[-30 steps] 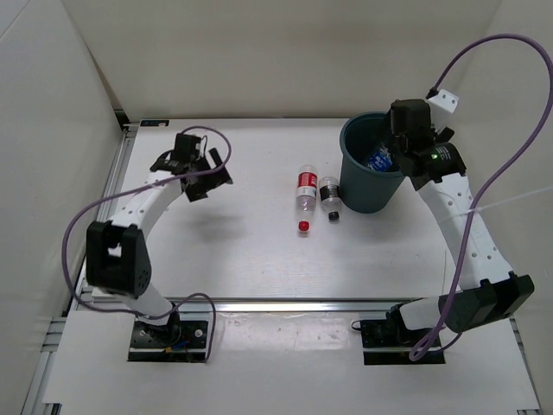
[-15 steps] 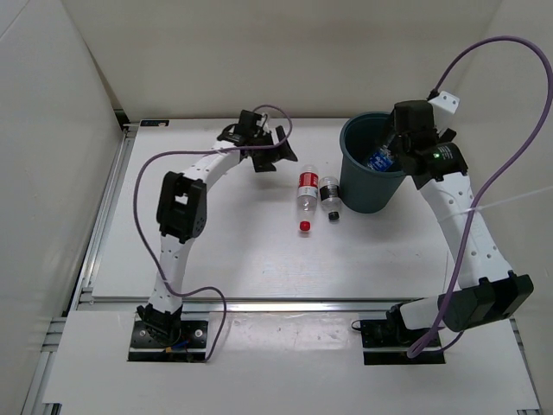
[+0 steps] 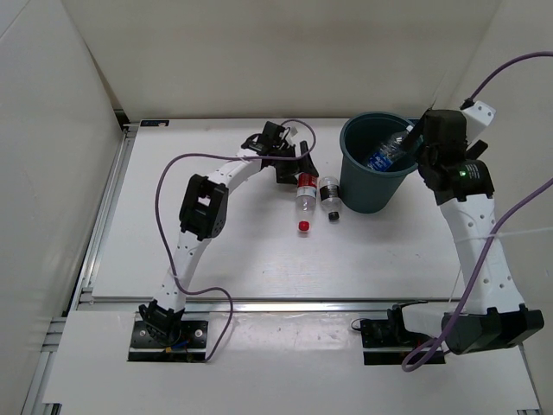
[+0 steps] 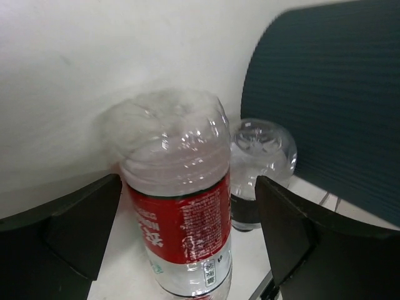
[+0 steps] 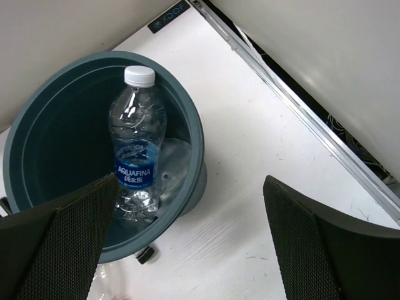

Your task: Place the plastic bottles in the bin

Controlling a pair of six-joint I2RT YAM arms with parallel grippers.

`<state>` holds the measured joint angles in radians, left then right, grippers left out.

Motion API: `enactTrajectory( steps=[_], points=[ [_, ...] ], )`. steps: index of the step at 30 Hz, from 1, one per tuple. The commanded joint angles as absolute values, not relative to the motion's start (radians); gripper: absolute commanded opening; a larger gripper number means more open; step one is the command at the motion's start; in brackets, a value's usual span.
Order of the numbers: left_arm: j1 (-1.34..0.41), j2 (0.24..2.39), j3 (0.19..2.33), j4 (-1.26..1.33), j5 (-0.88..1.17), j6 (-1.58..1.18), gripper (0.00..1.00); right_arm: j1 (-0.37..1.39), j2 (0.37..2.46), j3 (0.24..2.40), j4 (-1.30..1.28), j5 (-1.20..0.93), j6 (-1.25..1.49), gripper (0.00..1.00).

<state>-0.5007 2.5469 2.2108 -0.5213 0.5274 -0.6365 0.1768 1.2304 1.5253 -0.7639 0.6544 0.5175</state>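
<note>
The red-label bottle (image 3: 304, 192) lies on the table, red cap (image 3: 303, 226) toward the arms. The black-label bottle (image 3: 329, 193) lies beside it, against the bin (image 3: 354, 186). My left gripper (image 3: 291, 168) is open, its fingers either side of the red bottle's base (image 4: 181, 212); the black bottle (image 4: 259, 164) and the bin wall (image 4: 331, 106) are just beyond. My right gripper (image 3: 421, 147) is open and empty beside the bin's right rim (image 5: 199, 140). The blue-label bottle (image 5: 134, 156) leans inside the bin, and a plain clear bottle (image 5: 176, 164) lies under it.
White walls enclose the table at the back and on both sides. A metal rail (image 5: 294, 103) runs along the table edge right of the bin. The black bottle's cap (image 5: 145, 254) shows below the bin's rim.
My left arm has swung from the table's left side across to the red bottle's base. My right gripper has drawn back rightward off the bin; the blue bottle stays inside.
</note>
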Motion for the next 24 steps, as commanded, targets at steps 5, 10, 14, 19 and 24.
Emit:
enactTrajectory(
  steps=[5, 10, 14, 19, 24],
  points=[
    [-0.534, 2.508, 2.174, -0.520, 0.644, -0.601, 0.78, 0.147, 1.178, 1.477, -0.778, 0.663, 0.499, 1.00],
    [-0.500, 2.474, 2.140, -0.520, 0.621, -0.613, 0.57, 0.129, 1.158, 1.454, -0.778, 0.653, 0.508, 1.00],
    [-0.440, 2.367, 2.178, -0.520, 0.557, -0.624, 0.54, 0.109, 1.158, 1.433, -0.778, 0.634, 0.534, 1.00],
    [-0.400, 2.359, 2.495, -0.520, 0.486, -0.635, 0.51, 0.080, 1.149, 1.411, -0.787, 0.611, 0.603, 1.00],
    [-0.364, 2.304, 2.574, -0.320, 0.480, -0.758, 0.46, 0.080, 1.149, 1.411, -0.787, 0.588, 0.614, 1.00]
  ],
)
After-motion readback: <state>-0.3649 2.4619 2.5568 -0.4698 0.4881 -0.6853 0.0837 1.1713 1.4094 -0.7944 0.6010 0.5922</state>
